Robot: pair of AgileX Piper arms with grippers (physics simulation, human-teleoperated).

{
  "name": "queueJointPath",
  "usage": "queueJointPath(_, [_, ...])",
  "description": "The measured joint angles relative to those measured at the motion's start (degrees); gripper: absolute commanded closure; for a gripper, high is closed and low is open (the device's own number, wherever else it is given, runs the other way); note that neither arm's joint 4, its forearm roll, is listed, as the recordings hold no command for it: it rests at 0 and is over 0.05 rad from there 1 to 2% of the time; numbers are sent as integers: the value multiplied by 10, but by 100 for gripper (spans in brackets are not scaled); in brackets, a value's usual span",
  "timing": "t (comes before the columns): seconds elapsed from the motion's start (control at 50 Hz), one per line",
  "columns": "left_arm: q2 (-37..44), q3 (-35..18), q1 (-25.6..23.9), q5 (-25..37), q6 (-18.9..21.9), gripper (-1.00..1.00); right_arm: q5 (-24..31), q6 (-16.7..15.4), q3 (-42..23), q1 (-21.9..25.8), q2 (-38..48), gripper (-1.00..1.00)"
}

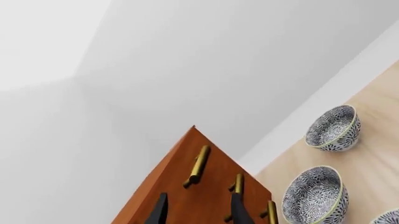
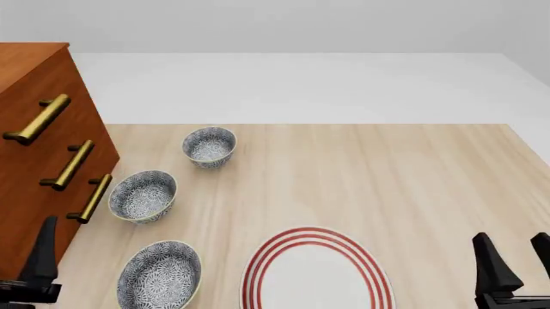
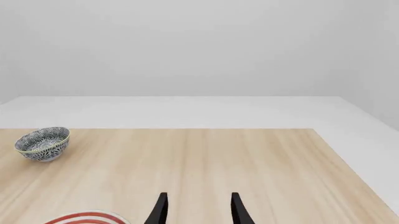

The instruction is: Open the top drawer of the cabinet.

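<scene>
The tall reddish-brown wooden cabinet (image 2: 38, 161) is standing at the left edge of the pale wooden bench (image 2: 361, 180); its uppermost drawer with the brass bar handle (image 2: 36, 120) is sitting flush, closed; the left gripper (image 1: 198, 210) is hovering before the cabinet front, jaws spread wide and holding nothing; the right gripper (image 3: 196, 210) is waiting low on the right, jaws likewise parted and empty; three blue-patterned bowls (image 2: 143, 196) are lining up just beside the cabinet; a red-ringed white plate (image 2: 316, 273) is lying near the front edge.

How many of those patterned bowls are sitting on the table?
3, in a line beside the cabinet: the far bowl, the middle bowl by the lowest brass handle, and the near bowl left of the red-ringed plate. None looks hidden.
</scene>
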Motion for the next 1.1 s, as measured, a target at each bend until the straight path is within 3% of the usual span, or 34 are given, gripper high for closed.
queueJointPath(0.48, [118,16,11,-151,72,-100,0,0,0,0,0,-100])
queueJointPath(1.1, [265,23,33,-297,142,-100,0,0,0,0,0,-100])
